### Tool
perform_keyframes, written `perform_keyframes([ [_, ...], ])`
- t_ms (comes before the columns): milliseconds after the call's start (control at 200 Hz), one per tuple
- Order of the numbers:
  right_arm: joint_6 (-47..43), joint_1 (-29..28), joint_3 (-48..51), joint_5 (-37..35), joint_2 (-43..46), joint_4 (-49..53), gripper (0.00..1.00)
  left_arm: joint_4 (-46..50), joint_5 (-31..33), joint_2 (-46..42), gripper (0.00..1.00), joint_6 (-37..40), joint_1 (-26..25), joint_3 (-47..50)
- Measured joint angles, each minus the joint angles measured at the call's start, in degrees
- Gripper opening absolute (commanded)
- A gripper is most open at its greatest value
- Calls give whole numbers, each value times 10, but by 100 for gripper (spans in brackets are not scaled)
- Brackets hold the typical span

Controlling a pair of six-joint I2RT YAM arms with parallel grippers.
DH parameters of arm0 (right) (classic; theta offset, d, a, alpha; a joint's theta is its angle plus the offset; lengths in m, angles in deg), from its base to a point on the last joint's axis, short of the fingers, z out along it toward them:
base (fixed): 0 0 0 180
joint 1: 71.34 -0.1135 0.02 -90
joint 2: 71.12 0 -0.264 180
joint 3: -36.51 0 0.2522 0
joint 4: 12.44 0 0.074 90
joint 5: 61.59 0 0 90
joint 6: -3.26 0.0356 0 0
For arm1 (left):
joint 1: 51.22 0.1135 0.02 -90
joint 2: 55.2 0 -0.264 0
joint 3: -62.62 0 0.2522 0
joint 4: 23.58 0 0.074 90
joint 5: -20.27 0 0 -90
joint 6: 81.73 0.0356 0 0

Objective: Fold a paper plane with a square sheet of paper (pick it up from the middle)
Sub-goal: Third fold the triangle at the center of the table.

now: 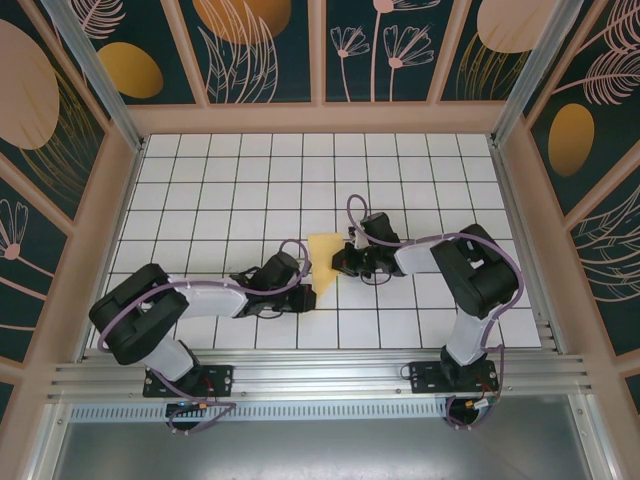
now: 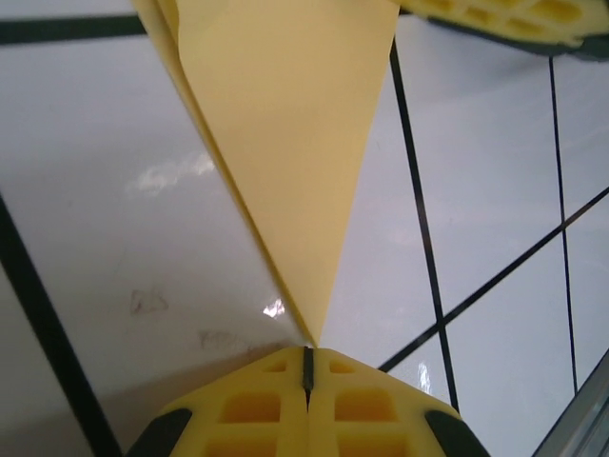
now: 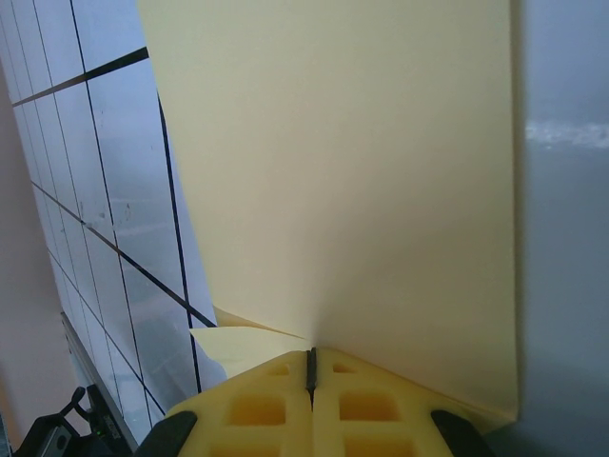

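The sheet of paper (image 1: 323, 262) is pale yellow and folded into a pointed wedge, wide at the far end and narrowing to a tip toward the near side. It lies low over the white tiles between my two grippers. My left gripper (image 1: 306, 284) is shut on the narrow tip; in the left wrist view the paper (image 2: 285, 143) runs down to a point in the seam of the left gripper (image 2: 308, 354). My right gripper (image 1: 343, 262) is shut on the wide end's right edge; the paper (image 3: 362, 190) spreads out from the right gripper (image 3: 310, 354), with a small folded flap (image 3: 233, 343) beside it.
The white grid-tile floor (image 1: 220, 190) stretches away behind and to both sides. Wooden frame walls (image 1: 320, 118) close the back and sides. A metal rail (image 1: 320, 372) runs along the near edge by the arm bases. The right gripper's yellow fingers (image 2: 514, 14) show beyond the paper.
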Motion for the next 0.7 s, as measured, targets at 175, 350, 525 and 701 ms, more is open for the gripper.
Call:
perform_keyframes([
  [175, 0, 0, -1, 0, 0, 2, 5, 65, -1, -54, 7, 1, -1, -1],
  [350, 0, 0, -1, 0, 0, 2, 4, 68, 18, -65, 8, -5, 4, -43],
  [525, 3, -1, -2, -1, 0, 2, 5, 51, 37, 1, 4, -5, 20, -116],
  [701, 5, -2, -7, -3, 0, 7, 6, 42, 52, 64, 1, -9, 24, -123],
])
